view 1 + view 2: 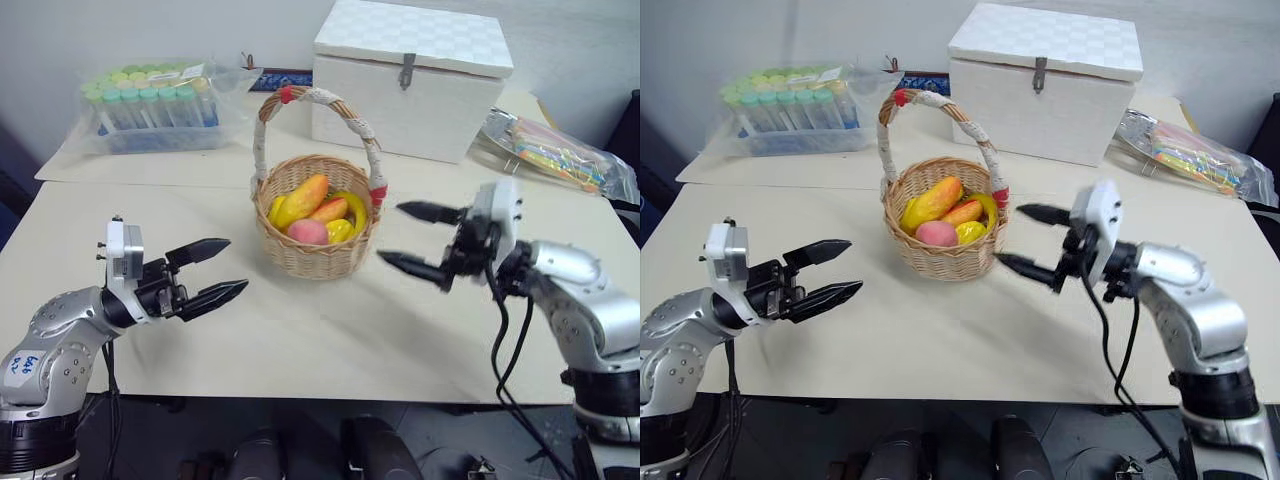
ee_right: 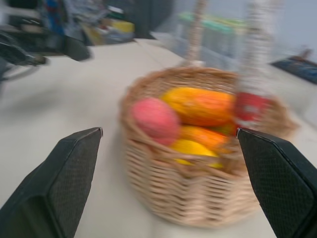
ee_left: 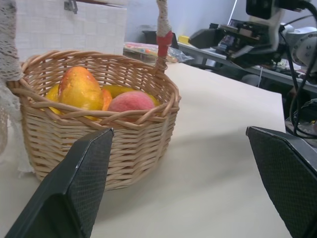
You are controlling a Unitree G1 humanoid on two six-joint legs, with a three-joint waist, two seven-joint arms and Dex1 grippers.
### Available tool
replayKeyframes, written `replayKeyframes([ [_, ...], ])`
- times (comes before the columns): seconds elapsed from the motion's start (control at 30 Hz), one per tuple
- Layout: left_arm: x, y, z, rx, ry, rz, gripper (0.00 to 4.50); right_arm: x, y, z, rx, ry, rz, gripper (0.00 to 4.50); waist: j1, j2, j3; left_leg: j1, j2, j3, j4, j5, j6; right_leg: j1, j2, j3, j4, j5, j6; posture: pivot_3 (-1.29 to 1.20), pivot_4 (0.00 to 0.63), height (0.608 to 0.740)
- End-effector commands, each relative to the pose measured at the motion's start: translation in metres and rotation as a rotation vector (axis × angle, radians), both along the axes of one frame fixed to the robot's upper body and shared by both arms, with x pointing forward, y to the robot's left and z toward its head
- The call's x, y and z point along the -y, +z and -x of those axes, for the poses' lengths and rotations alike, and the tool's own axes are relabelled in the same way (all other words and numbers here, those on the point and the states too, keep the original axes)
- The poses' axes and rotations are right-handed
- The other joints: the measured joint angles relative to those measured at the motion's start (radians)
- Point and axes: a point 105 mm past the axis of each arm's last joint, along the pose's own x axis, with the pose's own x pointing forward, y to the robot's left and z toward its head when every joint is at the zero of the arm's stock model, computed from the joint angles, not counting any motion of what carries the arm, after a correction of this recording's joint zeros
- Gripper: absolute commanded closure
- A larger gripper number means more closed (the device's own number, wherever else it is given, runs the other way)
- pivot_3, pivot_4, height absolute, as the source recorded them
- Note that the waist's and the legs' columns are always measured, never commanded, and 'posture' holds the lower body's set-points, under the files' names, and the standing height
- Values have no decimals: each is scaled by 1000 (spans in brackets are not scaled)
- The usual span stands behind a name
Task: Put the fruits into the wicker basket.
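Note:
The wicker basket point(image 1: 316, 255) stands in the middle of the table, its arched handle point(image 1: 320, 101) wrapped in white cord with red ends. Inside lie the fruits: an orange-yellow mango point(image 1: 304, 198), a pink peach point(image 1: 308, 231) and more yellow-orange pieces. The left wrist view shows the mango point(image 3: 80, 88) and peach point(image 3: 131, 101) resting below the rim. My left gripper point(image 1: 214, 270) hangs open to the basket's left, empty. At the basket's right my right gripper point(image 1: 414, 236) is open, nothing between its fingers, clear of the rim.
A white lidded box point(image 1: 410, 78) stands behind the basket. A clear bag of capped tubes point(image 1: 155, 108) lies at the back left, and a plastic bag of coloured items point(image 1: 555, 150) at the back right. Bare table lies in front of the basket.

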Motion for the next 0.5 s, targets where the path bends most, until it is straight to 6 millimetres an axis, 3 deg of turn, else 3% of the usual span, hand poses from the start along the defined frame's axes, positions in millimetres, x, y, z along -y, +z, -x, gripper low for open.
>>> replayKeyframes([
  [0.03,4,2,1,33,-25,-14,0,-1,7,-22,59,-24,10,24,-3,0,0,0,0,1,0,0,0,0,0,0,0,0,0,0,150,740],
  [0.2,5,2,0,37,-33,-14,0,-25,11,-32,65,77,-21,24,-4,0,0,-1,0,1,-1,0,0,-1,0,0,0,0,0,0,150,740],
  [0.23,4,2,-1,38,-35,-15,0,-28,12,-35,67,78,-29,199,-4,0,0,-2,0,1,-1,0,0,-2,0,0,0,0,0,0,150,740],
  [0.33,7,1,-2,43,-47,-6,0,-39,18,-49,69,97,-41,947,-7,0,0,-2,0,1,0,0,0,-2,-1,0,0,0,0,0,150,740],
  [0.5,10,-1,-3,43,-62,-3,0,-41,24,-47,77,145,-35,2627,-6,0,0,-2,0,0,0,0,0,-2,-1,-1,1,0,0,0,150,740],
])
